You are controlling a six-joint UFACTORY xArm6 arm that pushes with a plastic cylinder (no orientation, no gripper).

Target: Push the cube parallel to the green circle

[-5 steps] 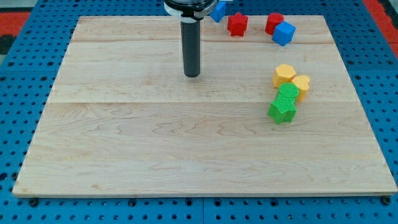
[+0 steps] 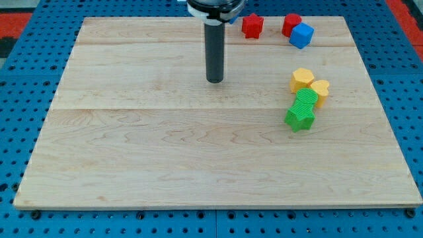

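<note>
My tip rests on the wooden board, in the upper middle, well to the left of the green and yellow blocks. The blue cube sits near the top right edge, touching a red round block on its upper left. The green round block lies at the right, above and touching a green star block. The rod hides most of another blue block at the top edge.
A red star block sits near the top edge, right of the rod. A yellow hexagon block and a yellow heart block touch the green round block from above. The board lies on a blue pegboard.
My tip has moved a little to the right along the board. No block has moved.
</note>
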